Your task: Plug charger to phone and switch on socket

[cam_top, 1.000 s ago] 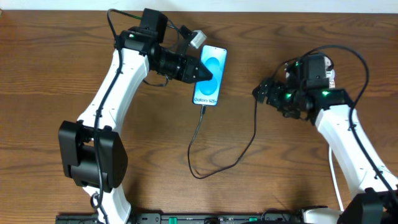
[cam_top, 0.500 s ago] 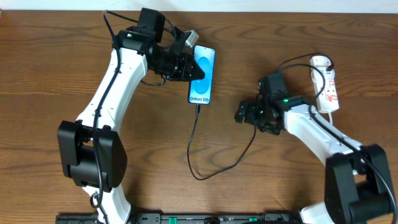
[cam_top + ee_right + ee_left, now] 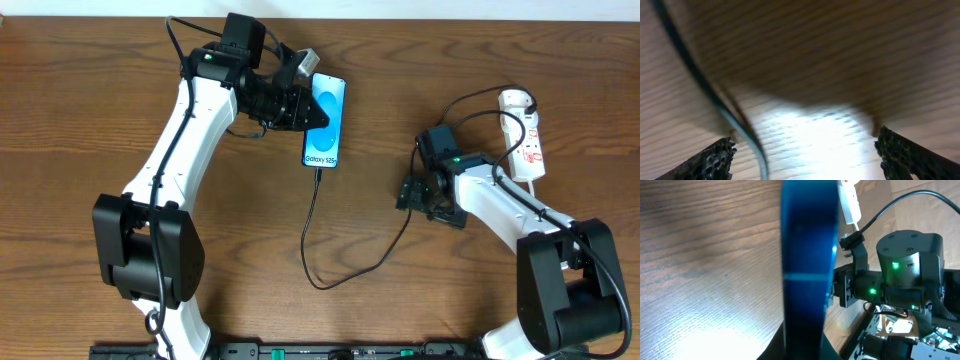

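My left gripper (image 3: 316, 113) is shut on the phone (image 3: 326, 121) and pinches it front and back near one edge, cyan screen up. The left wrist view shows the phone (image 3: 807, 255) edge-on as a dark blue band. The black charger (image 3: 312, 230) runs from the phone's bottom edge, loops toward the front of the table, then climbs right to the white socket (image 3: 527, 135). My right gripper (image 3: 410, 193) hovers low over that rising stretch and is open. In the right wrist view the charger (image 3: 695, 75) passes just inside the left fingertip (image 3: 715, 157), untouched by either pad.
A dark rail (image 3: 330, 351) runs along the table's front edge between the two arm bases. From the left wrist, the right arm's body (image 3: 907, 275) with green lights and the socket (image 3: 850, 202) lie beyond the phone.
My right gripper came away from the socket, swung left, then dropped down over the cable. The left gripper shifted the phone slightly left and has held still since.
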